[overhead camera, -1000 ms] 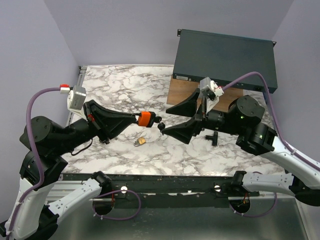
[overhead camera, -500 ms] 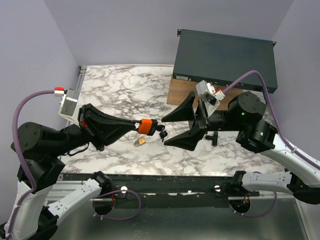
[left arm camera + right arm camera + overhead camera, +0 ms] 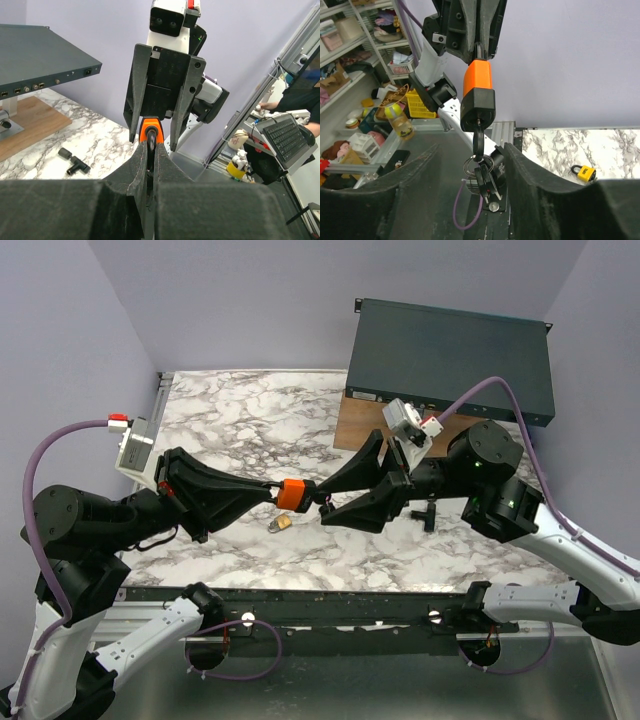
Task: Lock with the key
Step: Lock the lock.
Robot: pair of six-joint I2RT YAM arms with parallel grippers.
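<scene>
My left gripper [image 3: 276, 492] is shut on the shackle of an orange padlock [image 3: 292, 494] with a black base and holds it in the air over the table. The left wrist view shows the pads [image 3: 141, 167] clamped on the shackle, with the orange body [image 3: 150, 131] beyond. A black key [image 3: 479, 141] sits in the keyhole under the padlock [image 3: 478, 92], with a ring of spare keys [image 3: 485, 176] hanging from it. My right gripper [image 3: 322, 505] is open, and in the right wrist view [image 3: 470, 150] its fingers stand either side of the key without touching it.
A small yellow padlock [image 3: 281, 523] lies on the marble table [image 3: 230, 420] below the grippers. A dark rack unit [image 3: 450, 355] rests on a wooden board [image 3: 362, 425] at the back right. A black T-shaped fitting [image 3: 428, 513] lies near the right arm.
My left gripper has carried the padlock a little higher and toward the front of the table. My right gripper has moved left, so its open fingers now flank the key.
</scene>
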